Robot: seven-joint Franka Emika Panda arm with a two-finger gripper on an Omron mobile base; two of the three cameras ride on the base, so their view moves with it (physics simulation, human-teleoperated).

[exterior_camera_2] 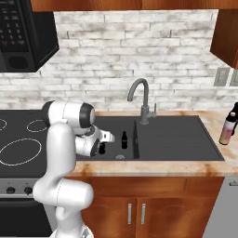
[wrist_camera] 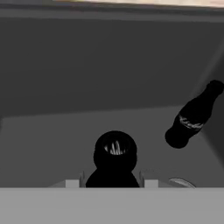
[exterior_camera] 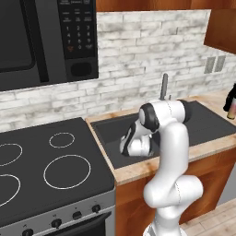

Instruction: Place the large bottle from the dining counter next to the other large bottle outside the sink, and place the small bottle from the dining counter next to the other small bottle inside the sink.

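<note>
My gripper [exterior_camera_2: 102, 149] is down inside the basin of the dark sink [exterior_camera_2: 176, 139], shut on the small bottle [wrist_camera: 115, 151], whose black cap and shoulders I see from above between the fingers. The other small bottle [exterior_camera_2: 124, 139] stands upright on the sink floor just to the right of it, apart from it, and is the other small bottle [wrist_camera: 192, 116] at the right of the hand view. On the counter right of the sink stands the large bottle [exterior_camera_2: 227, 130], pink above and yellowish below, close beside the other large bottle [exterior_camera_2: 234, 109], which is black.
A steel gooseneck tap [exterior_camera_2: 142, 100] rises behind the sink. A ridge [exterior_camera_2: 135, 139] parts the basin from the flat draining board on its right, and a drain [exterior_camera_2: 120, 157] lies near the held bottle. The black cooktop [exterior_camera: 46, 166] lies left of the sink, under a microwave [exterior_camera: 46, 37].
</note>
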